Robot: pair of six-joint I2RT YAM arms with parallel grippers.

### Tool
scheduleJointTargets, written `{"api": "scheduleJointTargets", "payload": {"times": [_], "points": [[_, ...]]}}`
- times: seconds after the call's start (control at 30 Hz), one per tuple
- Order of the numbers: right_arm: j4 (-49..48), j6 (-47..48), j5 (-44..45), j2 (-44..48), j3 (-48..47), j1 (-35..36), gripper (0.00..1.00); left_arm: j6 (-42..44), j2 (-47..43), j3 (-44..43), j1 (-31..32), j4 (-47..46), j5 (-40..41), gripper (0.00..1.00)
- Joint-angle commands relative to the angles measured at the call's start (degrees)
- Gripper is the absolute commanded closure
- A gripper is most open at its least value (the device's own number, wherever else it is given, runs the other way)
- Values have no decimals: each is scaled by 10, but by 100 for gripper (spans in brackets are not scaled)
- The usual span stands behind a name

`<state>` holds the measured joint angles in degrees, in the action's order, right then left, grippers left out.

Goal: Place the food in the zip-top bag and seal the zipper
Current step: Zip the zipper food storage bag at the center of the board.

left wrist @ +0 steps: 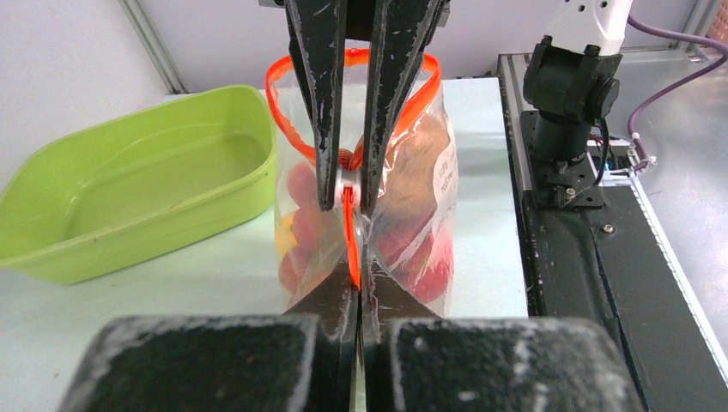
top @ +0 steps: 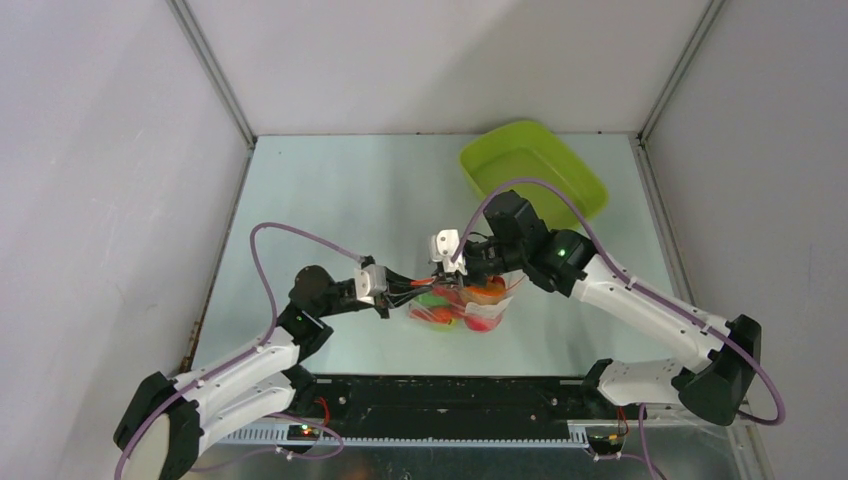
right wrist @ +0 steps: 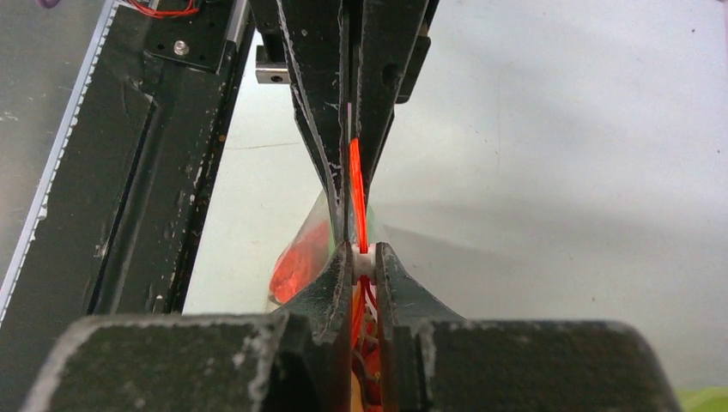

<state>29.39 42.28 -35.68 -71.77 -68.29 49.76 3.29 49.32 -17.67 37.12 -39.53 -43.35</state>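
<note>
My left end effector [left wrist: 358, 296] clamps the zipper [left wrist: 352, 240] of the clear bag [left wrist: 436, 129]; my right end effector [right wrist: 365, 257] pinches the white slider [left wrist: 345, 182]. Toy food [left wrist: 425, 257] sits inside.

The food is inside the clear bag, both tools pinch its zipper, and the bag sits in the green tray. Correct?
Not the last part: the left wrist view shows the bag over the table, apart from the green tray. The food is inside; left tool and right tool pinch the zipper.
</note>
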Motion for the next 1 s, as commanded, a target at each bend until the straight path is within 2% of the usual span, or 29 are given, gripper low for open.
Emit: {"api": "scheduleJointTargets", "payload": {"times": [0.0,0.53,0.97], "points": [[43,7,49,22,-18,-18,96,1,-18,2,-1,-47,2,100],[88,-2,57,51,-18,-64,97,5,-22,2,-1,-38,2,100],[135,3,66,74,-19,-107,98,39,-47,-3,-1,24,9,100]]}}
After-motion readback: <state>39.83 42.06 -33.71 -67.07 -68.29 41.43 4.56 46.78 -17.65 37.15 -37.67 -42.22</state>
